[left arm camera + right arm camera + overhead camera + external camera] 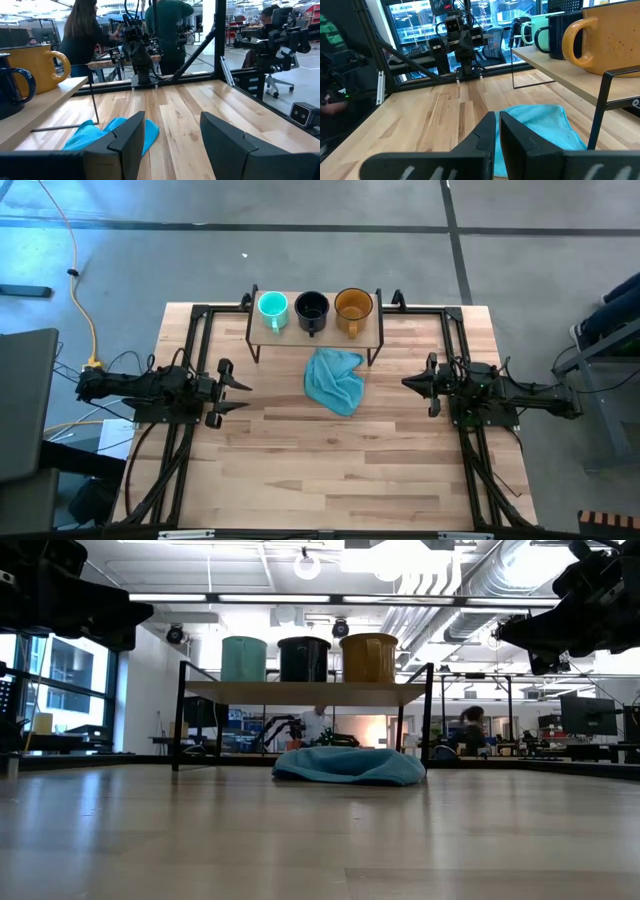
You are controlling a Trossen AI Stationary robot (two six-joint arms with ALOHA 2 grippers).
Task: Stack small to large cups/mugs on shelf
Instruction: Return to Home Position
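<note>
Teal mug [272, 306], navy mug [312, 307] and amber mug [353, 305] stand on the shelf [332, 338]. Left tool [243, 396] gapes empty; right tool [406, 383] is closed

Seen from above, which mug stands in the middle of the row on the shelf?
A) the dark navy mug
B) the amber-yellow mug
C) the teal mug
A: on the shelf, the dark navy mug stands between the teal mug and the amber-yellow mug.
</note>
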